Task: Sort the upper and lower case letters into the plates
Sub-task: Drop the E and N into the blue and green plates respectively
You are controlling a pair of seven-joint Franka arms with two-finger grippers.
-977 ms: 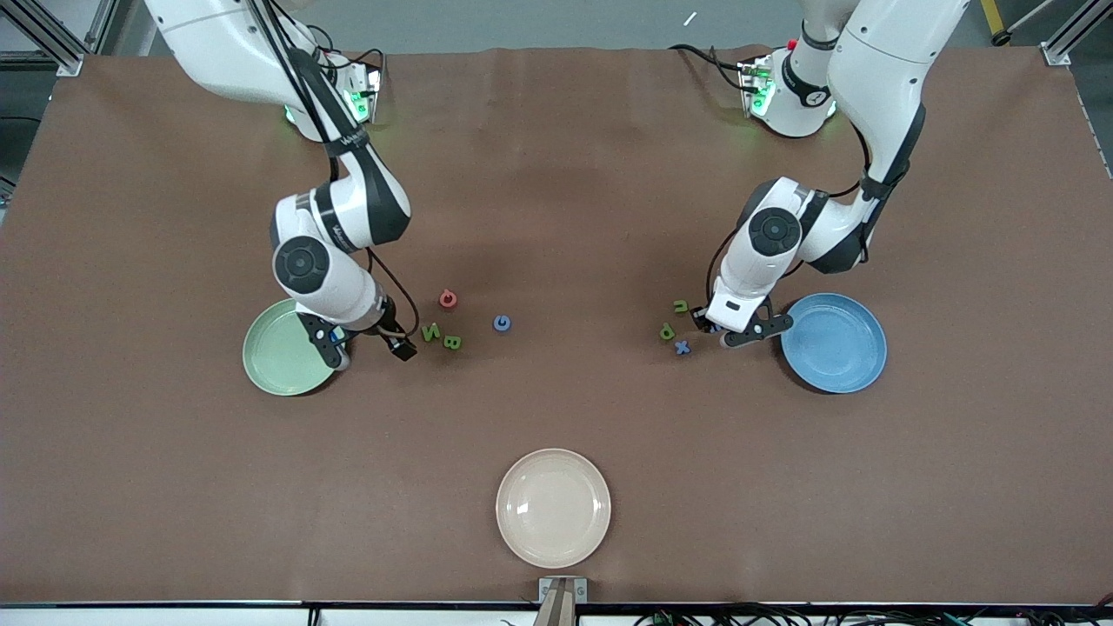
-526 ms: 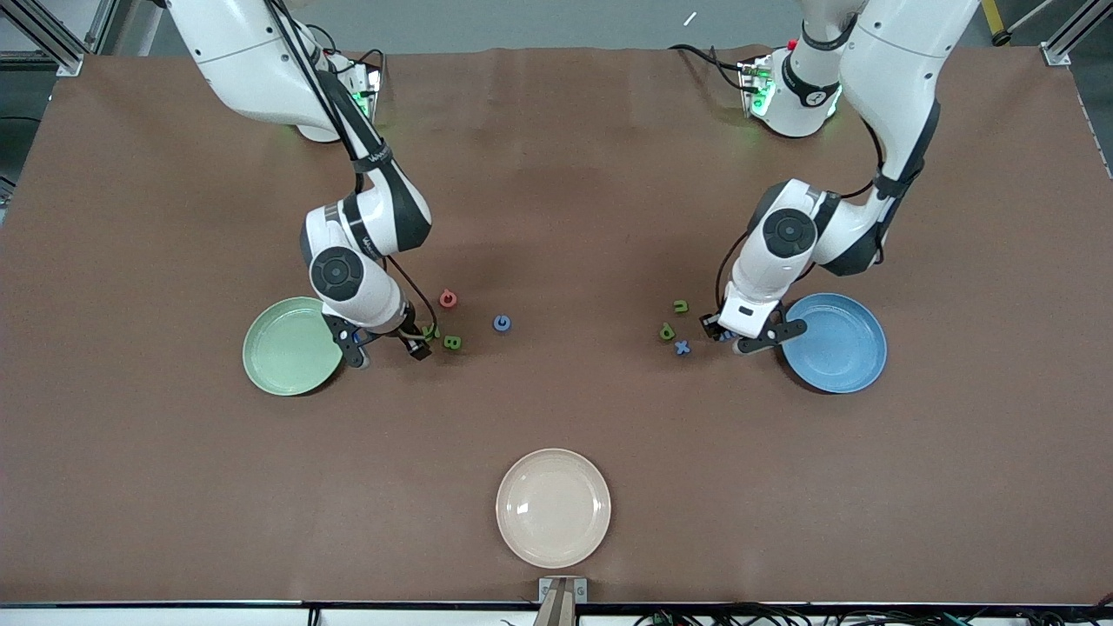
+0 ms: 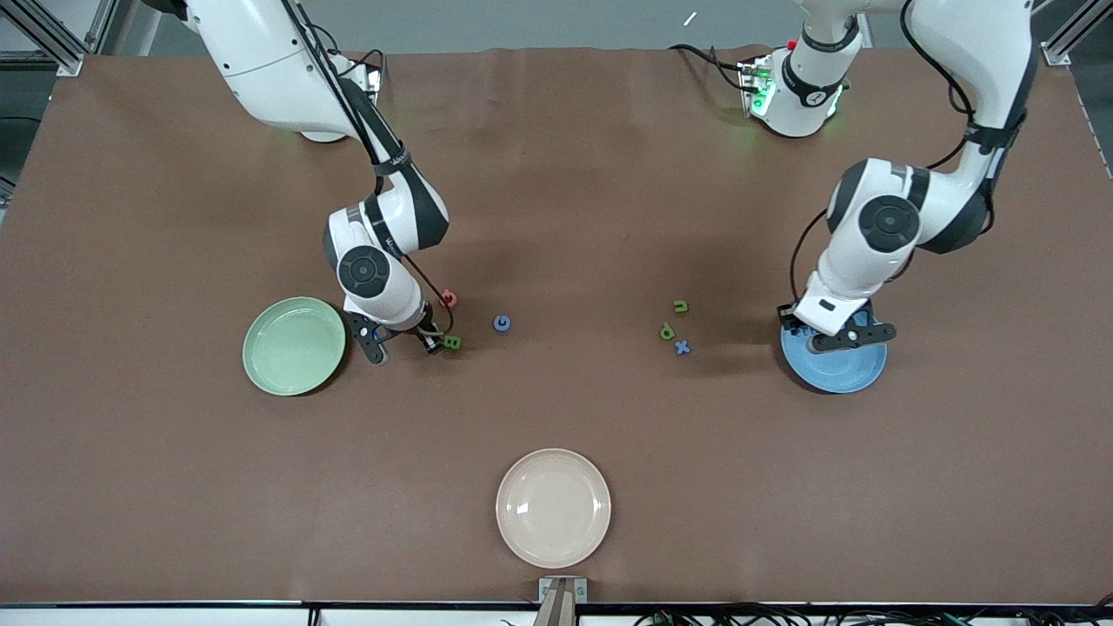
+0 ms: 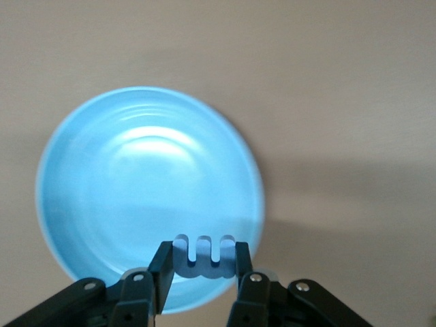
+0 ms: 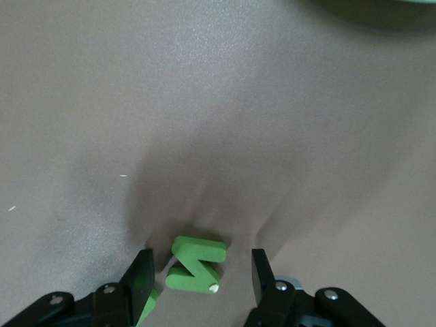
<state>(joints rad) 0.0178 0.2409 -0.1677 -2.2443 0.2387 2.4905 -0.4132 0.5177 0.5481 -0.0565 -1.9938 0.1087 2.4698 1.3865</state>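
My left gripper [image 3: 833, 335] is over the edge of the bright blue plate [image 3: 839, 369] and is shut on a blue letter [image 4: 204, 257] shaped like a w or m. The plate is in the left wrist view [image 4: 136, 184]. My right gripper [image 5: 202, 269] is open and low over the table, with a green N [image 5: 196, 264] lying between its fingers. In the front view it [image 3: 402, 341] is beside the pale green plate [image 3: 293, 346] and hides the N. A green B [image 3: 452, 342], a red letter [image 3: 449, 298] and a blue G [image 3: 502, 323] lie close by.
A green u [image 3: 681, 305], a green p [image 3: 667, 331] and a blue x [image 3: 683, 347] lie on the table between the two grippers. A cream-white plate [image 3: 553, 508] sits near the front edge. The pale green plate's rim [image 5: 368, 5] shows in the right wrist view.
My left gripper has carried the blue letter from beside the x to over the blue plate. My right gripper has moved from the green plate's edge to over the green N.
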